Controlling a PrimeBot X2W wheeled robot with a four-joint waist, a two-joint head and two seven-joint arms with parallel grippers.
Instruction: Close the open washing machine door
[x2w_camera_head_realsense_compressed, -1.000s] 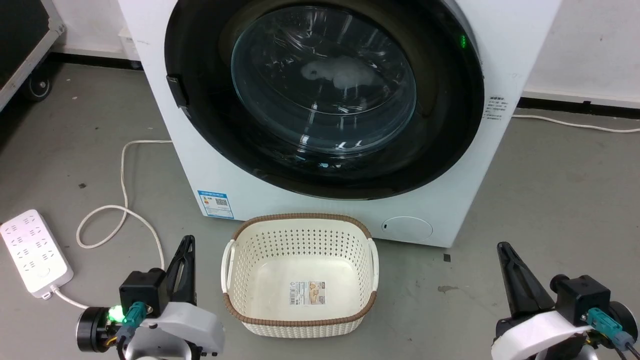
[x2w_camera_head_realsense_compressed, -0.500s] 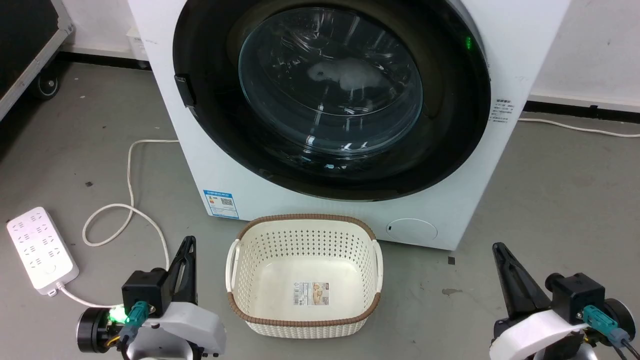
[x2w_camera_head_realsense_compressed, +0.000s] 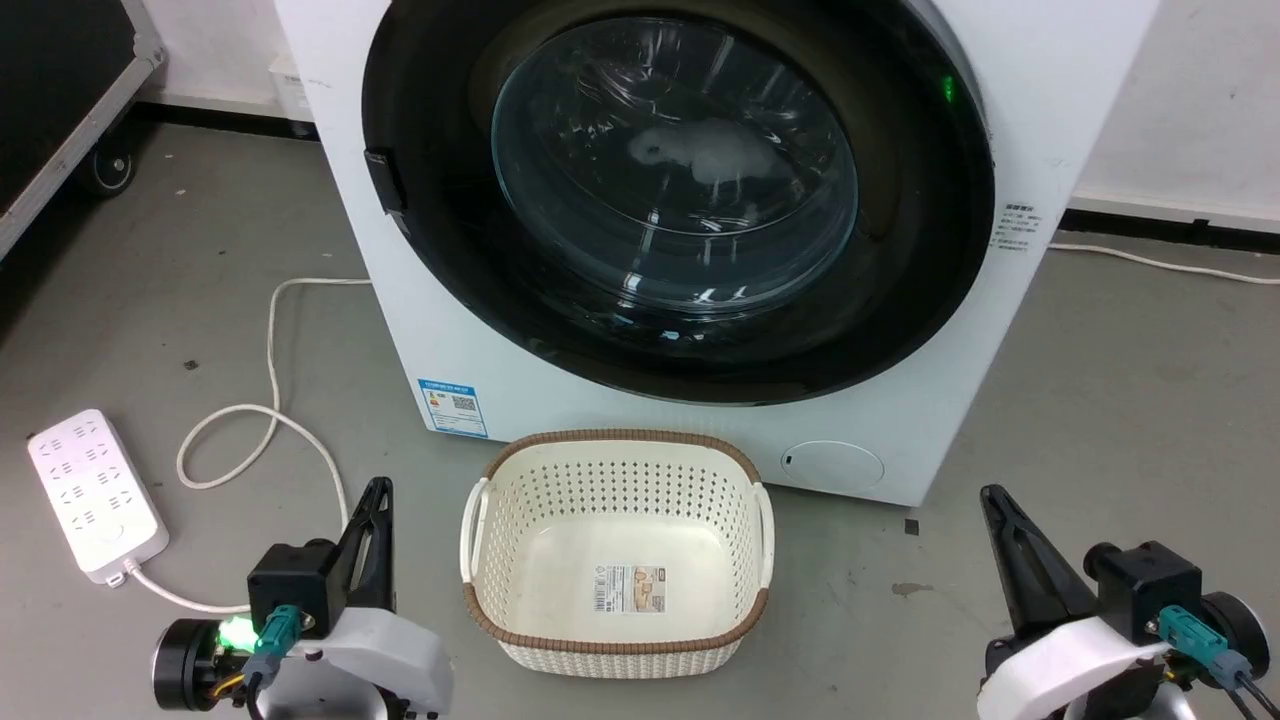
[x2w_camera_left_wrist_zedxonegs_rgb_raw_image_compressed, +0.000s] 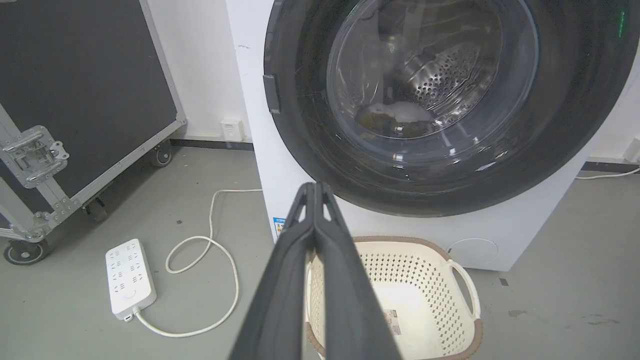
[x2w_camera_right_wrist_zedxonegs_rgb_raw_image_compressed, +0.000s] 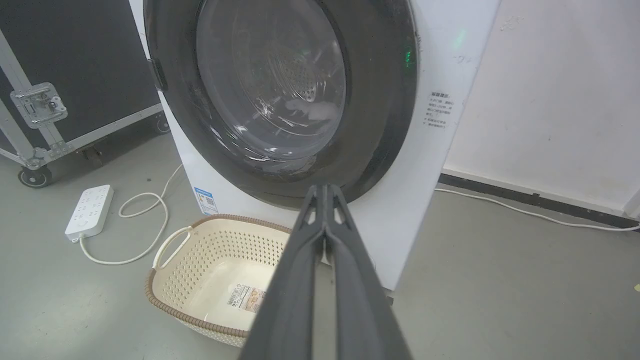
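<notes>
The washing machine door (x2w_camera_head_realsense_compressed: 675, 170), with its wide glossy black rim and domed glass centre, lies flat against the white front of the machine, its latch tab at the left rim. It also appears in the left wrist view (x2w_camera_left_wrist_zedxonegs_rgb_raw_image_compressed: 430, 90) and the right wrist view (x2w_camera_right_wrist_zedxonegs_rgb_raw_image_compressed: 270, 85); something pale lies in the drum behind the glass. My left gripper (x2w_camera_head_realsense_compressed: 378, 492) hangs low at the lower left, shut and holding nothing, its fingers pressed together (x2w_camera_left_wrist_zedxonegs_rgb_raw_image_compressed: 315, 187). My right gripper (x2w_camera_head_realsense_compressed: 988, 495) is at the lower right, likewise shut and holding nothing (x2w_camera_right_wrist_zedxonegs_rgb_raw_image_compressed: 325, 189). Both are well short of the door.
A cream basket with a brown rim (x2w_camera_head_realsense_compressed: 615, 437) stands on the floor right in front of the machine, between my grippers. A white power strip (x2w_camera_head_realsense_compressed: 95, 495) and its looped cable (x2w_camera_head_realsense_compressed: 270, 410) lie at the left. A black wheeled case (x2w_camera_head_realsense_compressed: 60, 80) is at the far left.
The whole head picture has slid to the right and slightly down, so the camera has moved. The door, basket and both grippers stand as before.
</notes>
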